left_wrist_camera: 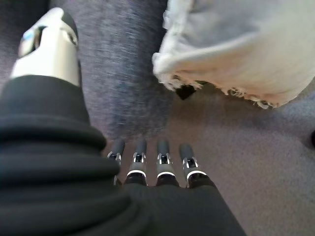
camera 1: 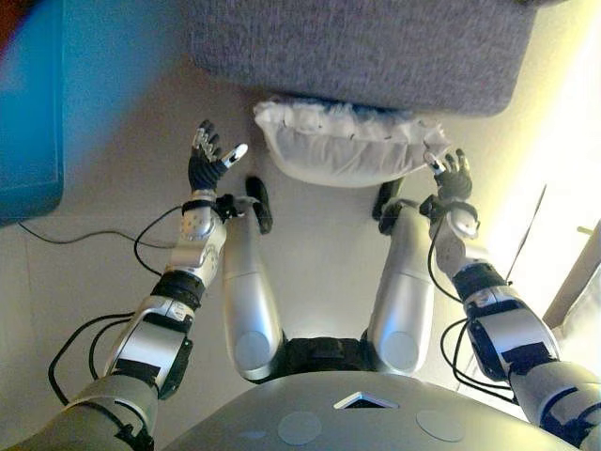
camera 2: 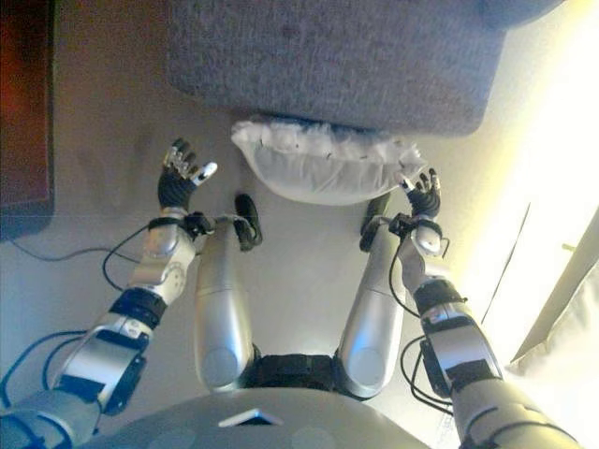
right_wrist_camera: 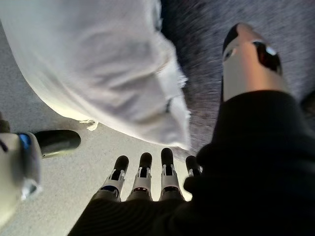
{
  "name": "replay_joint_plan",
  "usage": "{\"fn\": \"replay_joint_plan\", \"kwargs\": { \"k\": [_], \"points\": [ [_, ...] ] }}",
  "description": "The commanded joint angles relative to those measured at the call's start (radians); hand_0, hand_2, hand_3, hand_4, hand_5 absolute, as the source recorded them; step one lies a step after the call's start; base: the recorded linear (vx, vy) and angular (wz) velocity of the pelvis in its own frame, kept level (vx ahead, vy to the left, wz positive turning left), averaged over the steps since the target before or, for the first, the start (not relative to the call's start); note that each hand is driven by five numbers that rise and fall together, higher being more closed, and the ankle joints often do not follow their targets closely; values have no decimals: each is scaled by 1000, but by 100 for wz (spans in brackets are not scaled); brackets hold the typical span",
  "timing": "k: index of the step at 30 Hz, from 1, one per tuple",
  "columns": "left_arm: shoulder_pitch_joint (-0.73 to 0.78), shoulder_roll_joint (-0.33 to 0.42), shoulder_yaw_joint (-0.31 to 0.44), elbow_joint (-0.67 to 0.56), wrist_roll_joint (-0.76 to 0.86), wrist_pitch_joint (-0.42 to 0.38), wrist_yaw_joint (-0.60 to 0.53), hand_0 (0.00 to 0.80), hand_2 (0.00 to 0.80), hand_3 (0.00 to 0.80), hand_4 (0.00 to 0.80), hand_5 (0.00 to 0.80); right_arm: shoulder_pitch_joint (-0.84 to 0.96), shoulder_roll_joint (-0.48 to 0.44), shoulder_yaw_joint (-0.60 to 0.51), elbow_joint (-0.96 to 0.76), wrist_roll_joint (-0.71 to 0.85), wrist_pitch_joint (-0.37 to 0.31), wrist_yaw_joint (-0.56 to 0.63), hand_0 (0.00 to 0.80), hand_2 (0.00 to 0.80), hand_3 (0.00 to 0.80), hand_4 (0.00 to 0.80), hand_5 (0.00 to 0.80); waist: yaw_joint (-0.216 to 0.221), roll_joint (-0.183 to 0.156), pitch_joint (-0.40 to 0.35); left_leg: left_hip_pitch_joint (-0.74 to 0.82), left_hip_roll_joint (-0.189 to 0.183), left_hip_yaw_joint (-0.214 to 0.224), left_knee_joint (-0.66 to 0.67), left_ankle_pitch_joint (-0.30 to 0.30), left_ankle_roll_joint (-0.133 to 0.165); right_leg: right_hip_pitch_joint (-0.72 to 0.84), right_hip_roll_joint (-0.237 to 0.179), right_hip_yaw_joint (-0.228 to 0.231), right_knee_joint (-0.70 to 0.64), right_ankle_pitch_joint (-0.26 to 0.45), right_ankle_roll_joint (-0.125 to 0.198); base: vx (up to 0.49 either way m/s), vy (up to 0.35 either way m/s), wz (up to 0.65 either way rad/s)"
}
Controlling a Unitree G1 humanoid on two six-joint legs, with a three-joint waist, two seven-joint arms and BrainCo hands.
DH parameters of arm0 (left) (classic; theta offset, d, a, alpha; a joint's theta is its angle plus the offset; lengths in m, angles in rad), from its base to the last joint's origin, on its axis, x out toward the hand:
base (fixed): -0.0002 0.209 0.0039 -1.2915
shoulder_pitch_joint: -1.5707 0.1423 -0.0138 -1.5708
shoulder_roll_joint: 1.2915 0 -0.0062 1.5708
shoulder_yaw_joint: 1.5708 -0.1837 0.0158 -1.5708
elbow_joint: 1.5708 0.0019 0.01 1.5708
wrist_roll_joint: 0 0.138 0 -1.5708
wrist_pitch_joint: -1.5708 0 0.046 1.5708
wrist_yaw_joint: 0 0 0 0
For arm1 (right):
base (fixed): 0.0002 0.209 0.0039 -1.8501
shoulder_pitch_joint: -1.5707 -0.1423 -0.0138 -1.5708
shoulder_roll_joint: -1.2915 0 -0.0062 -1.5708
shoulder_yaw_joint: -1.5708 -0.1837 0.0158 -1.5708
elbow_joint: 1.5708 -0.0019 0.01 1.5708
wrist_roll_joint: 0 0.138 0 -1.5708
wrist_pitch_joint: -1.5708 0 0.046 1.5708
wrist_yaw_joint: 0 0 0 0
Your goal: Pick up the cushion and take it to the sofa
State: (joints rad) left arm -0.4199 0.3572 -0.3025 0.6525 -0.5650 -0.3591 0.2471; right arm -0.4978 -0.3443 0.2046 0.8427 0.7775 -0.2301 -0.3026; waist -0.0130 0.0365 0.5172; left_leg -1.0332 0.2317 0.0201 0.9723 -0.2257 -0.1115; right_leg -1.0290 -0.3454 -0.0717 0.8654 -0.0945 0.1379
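A white cushion [camera 1: 347,146] with a frayed edge lies on the floor against the front of the grey sofa [camera 1: 357,47]. My left hand [camera 1: 208,164] is open, fingers straight, a little to the left of the cushion and apart from it. My right hand [camera 1: 453,174] is open, close by the cushion's right end. In the left wrist view the cushion [left_wrist_camera: 246,49] shows past my straight fingers [left_wrist_camera: 162,162], with the sofa [left_wrist_camera: 123,64] beside it. In the right wrist view the cushion [right_wrist_camera: 98,64] lies just past the fingers [right_wrist_camera: 142,172]. Neither hand holds anything.
A blue-green piece of furniture [camera 1: 28,113] stands at the far left. A pale wooden frame [camera 1: 573,282] and light fabric [camera 2: 562,346] are at the right edge. Bare floor [camera 1: 319,235] lies between the hands and in front of the cushion.
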Motion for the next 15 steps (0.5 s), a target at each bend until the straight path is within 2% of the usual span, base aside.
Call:
{"fn": "replay_joint_plan", "kwargs": {
  "k": [1,5,8,15],
  "points": [
    [-3,18,-28,-33,-31,-31,2,0,0,0,0,0,10,-44,-15,-43,-3,18,-19,0,0,0,0,0,-1,20,-19,-83,19,-53,-1,16,-24,-77,-24,92,101,-17,29,-102,-23,0],
    [-29,23,-28,-20,-45,20,-26,0,0,0,0,0,-22,-58,-16,-12,9,52,-36,0,0,0,0,0,-5,18,-7,-189,12,-68,118,-16,-11,-180,-12,110,194,-36,17,-74,-15,1],
    [-50,25,-31,9,-63,42,-50,0,0,0,0,0,-50,-65,-35,42,58,69,0,0,0,0,0,0,-6,19,-1,-240,17,-73,192,-42,-2,-225,-12,121,243,-57,10,-18,1,-1],
    [-92,26,-48,23,-107,110,-109,0,0,0,0,0,-95,-92,5,31,100,125,210,0,0,0,0,0,-17,22,2,-337,29,-83,335,-91,11,-310,-8,155,358,-107,1,-3,2,-2]
  ]
}}
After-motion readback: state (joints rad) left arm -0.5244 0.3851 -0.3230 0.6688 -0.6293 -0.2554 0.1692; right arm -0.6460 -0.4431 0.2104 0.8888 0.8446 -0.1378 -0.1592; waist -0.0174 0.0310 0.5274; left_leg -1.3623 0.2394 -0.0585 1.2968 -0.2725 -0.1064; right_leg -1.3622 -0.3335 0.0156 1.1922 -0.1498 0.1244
